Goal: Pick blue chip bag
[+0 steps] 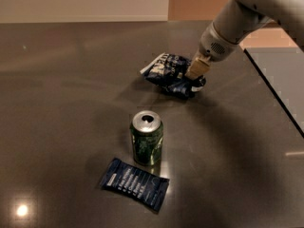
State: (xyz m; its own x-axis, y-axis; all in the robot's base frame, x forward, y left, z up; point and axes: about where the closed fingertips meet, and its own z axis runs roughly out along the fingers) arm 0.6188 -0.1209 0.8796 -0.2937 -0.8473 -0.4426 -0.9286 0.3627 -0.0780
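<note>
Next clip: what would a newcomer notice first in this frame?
The pale arm reaches down from the upper right, its gripper at the right end of the crumpled blue chip bag on the dark table. Nearer the camera stands an opened green can, with a flat blue bar wrapper lying just in front of it.

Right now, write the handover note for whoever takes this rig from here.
Gripper: down at the right end of the blue chip bag, at or on its crumpled edge; a firm hold cannot be confirmed.
Things: the bag lies on the dark table, toward the far side. Nearer the camera stands a green can, with a flat blue bar wrapper just in front of it; both are apart from the bag.
Done: the arm has reached the bag.
Left: secure the grasp and lift the bag off the table.
</note>
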